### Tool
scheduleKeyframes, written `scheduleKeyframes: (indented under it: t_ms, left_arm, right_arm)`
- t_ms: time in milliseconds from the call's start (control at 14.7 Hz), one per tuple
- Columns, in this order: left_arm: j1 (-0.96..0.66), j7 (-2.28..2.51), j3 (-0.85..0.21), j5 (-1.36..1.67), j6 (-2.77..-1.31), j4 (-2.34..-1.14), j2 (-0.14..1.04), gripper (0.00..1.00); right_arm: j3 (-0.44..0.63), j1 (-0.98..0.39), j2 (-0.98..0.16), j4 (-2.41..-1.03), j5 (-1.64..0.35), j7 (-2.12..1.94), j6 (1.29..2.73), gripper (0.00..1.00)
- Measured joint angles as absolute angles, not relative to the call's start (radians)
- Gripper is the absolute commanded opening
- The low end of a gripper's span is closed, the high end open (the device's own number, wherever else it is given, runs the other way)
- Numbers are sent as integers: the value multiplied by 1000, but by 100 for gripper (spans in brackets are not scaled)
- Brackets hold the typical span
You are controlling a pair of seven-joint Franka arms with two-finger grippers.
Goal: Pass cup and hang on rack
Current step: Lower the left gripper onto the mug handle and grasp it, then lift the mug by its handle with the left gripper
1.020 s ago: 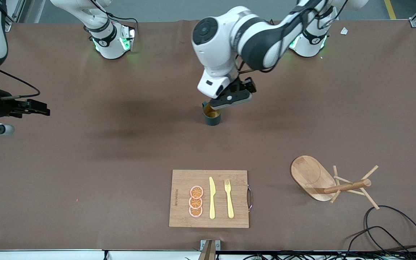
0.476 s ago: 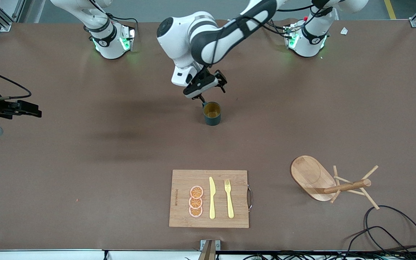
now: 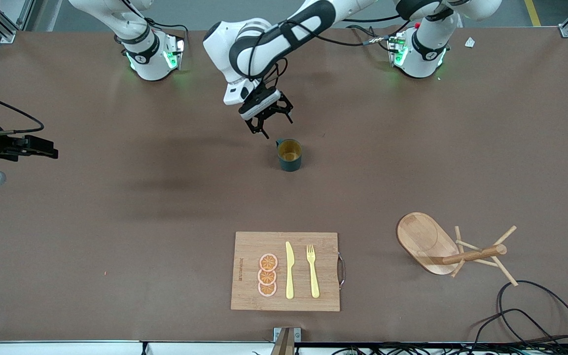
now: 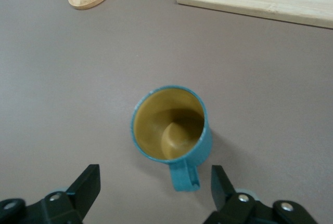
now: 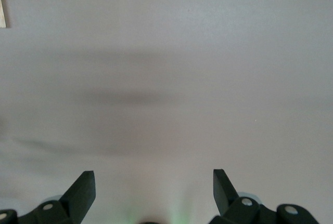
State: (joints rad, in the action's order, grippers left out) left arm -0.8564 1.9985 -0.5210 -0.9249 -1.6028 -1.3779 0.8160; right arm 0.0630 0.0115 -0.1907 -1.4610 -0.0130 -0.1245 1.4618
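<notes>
Brown table (image 3: 116, 207), rack (image 3: 442, 246) standing near the front edge, cup (image 3: 289, 155) upright mid-table.
Nothing is hung yet: left gripper (image 3: 264, 120) hovers just beside the cup, jaws wide and empty; right gripper (image 3: 42, 147) waits open at its own end.

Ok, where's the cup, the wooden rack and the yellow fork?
cup (image 3: 290, 154), front view, on its yellowish inside.
rack (image 3: 424, 239), front view, on its oval base; it stands upright.
yellow fork (image 3: 312, 271), front view, on its handle, on the cutting board.
</notes>
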Motion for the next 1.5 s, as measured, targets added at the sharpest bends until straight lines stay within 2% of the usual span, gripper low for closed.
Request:
scheduleKeyframes:
  t_ms: [340, 476, 1020, 1088, 1292, 1360, 1496]
  left_arm:
    - [-900, 2074, -509, -1074, -1603, -1375, 925, 73]
    - [-901, 2074, -508, -1090, -1603, -1374, 934, 72]
    - [-921, 2074, -466, -1097, -1602, -1373, 946, 46]
    - [-921, 2074, -461, -1097, -1603, -1372, 947, 41]
    - [-921, 2076, -448, -1098, -1611, -1368, 947, 10]
    - [-921, 2081, -447, -1098, -1611, -1367, 947, 4]
    - [-921, 2082, -446, -1100, -1612, -1360, 947, 0]
  right_arm:
    - [60, 16, -178, -1456, -14, -99, 1444, 100]
    - [57, 16, -154, -1456, -14, -67, 1422, 100]
    - [55, 16, 16, -1540, -14, -61, 1373, 100]
    - [55, 16, 28, -1547, -14, -61, 1373, 100]
    - [51, 16, 59, -1554, -14, -61, 1373, 100]
    - [49, 16, 65, -1556, -14, -61, 1373, 100]
    - [46, 16, 70, -1558, -14, -61, 1373, 100]
